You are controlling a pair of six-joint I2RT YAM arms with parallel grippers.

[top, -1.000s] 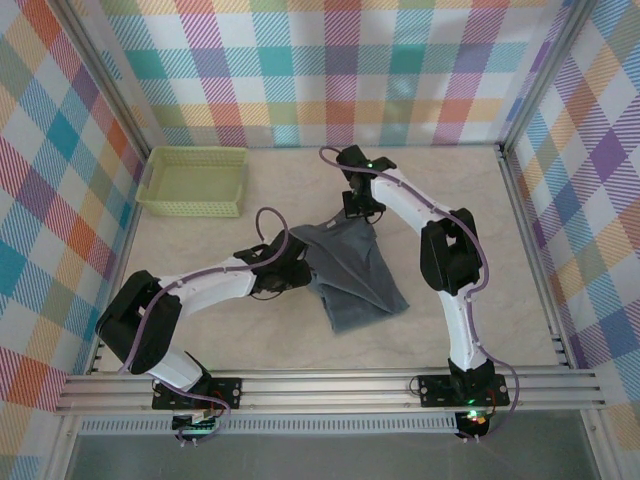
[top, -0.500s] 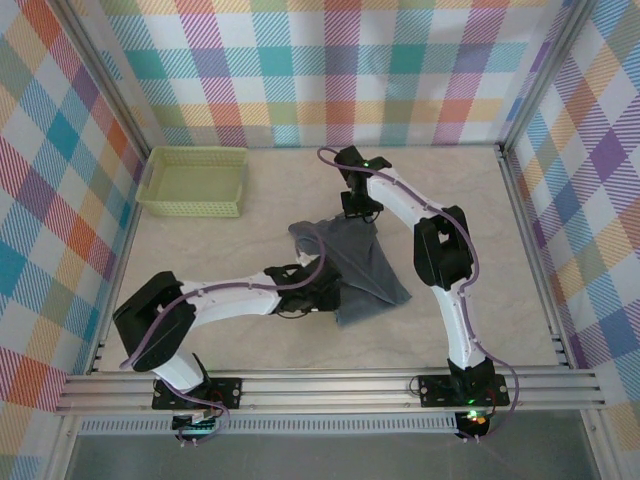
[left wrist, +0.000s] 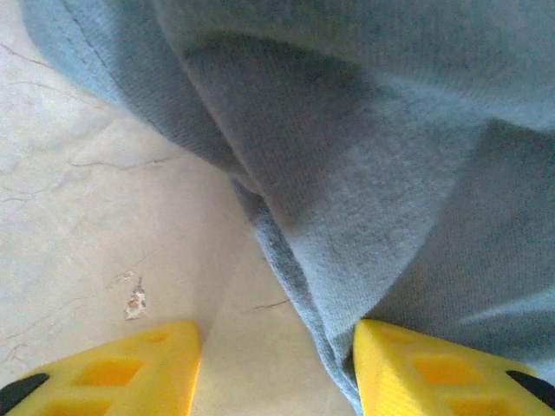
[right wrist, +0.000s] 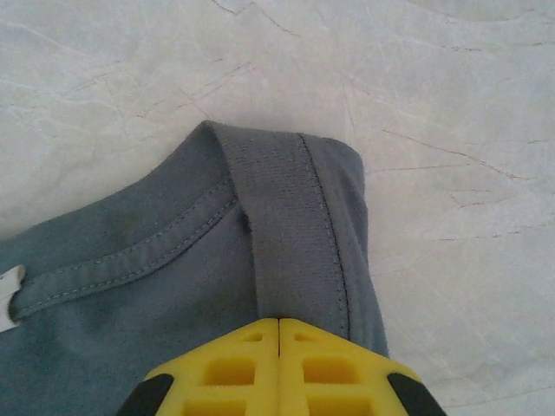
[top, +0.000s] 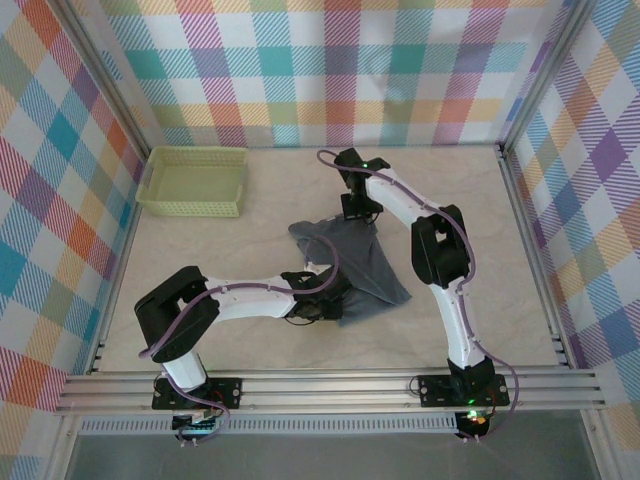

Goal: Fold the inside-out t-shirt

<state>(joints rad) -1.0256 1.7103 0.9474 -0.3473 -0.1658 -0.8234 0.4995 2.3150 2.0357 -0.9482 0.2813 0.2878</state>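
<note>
The inside-out t-shirt (top: 358, 262) lies crumpled in the middle of the table, slate blue-grey with its seams showing. My right gripper (top: 358, 213) is at its far edge. In the right wrist view the yellow jaws (right wrist: 279, 334) are pressed together, shut above a folded hem band of the t-shirt (right wrist: 173, 286). My left gripper (top: 325, 300) is at the shirt's near-left corner. Its yellow fingers (left wrist: 113, 368) stand apart just above the tabletop. The t-shirt's hem (left wrist: 295, 286) runs down between them, close against the right finger (left wrist: 442, 368).
A pale yellow-green mesh basket (top: 193, 180) sits at the far left of the table. Checked walls close in the back and both sides. Bare marbled tabletop (top: 480, 240) lies right of the shirt and along the near edge.
My left gripper has slid right along the shirt's near-left side to its lower corner, and its fingers have narrowed slightly. The shirt's left part has bunched. The right gripper has stayed in place.
</note>
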